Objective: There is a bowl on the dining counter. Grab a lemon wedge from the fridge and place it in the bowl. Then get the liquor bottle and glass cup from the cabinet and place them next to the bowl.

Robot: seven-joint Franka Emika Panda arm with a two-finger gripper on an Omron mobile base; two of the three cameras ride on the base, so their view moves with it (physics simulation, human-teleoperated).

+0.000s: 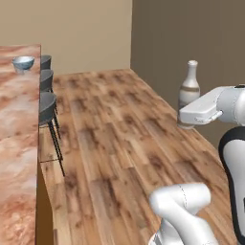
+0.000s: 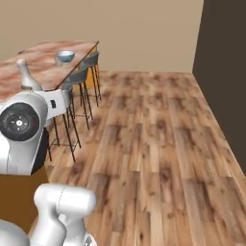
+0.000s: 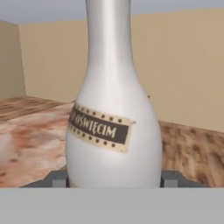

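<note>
Hand view shows the end effector (image 3: 113,178) with its two fingers standing on either side of the liquor bottle (image 3: 111,118), pressed against the wide lower body, so it is pinching the bottle. The grip is low on the body, probably because the weight sits there and the bottle stays upright while it is carried. The neck rises straight up, and the dark label with gold letters faces the camera.

Seen from the left base view, the liquor bottle (image 1: 189,93) is lifted in the air beside the white arm, over the wooden floor, well apart from the bowl (image 1: 23,62). The bowl rests on the far end of the marble bench (image 1: 16,143), close to its edge where the stools (image 1: 47,103) stand. From the right base view, the bowl (image 2: 65,56) is also far beyond the bottle (image 2: 27,77), along the same bench (image 2: 43,60).

Judging from this, the bottle is in transport toward the bowl and must still be set down next to it. Whether the lemon wedge is already inside the bowl is too small to tell. The glass cup remains for later.
</note>
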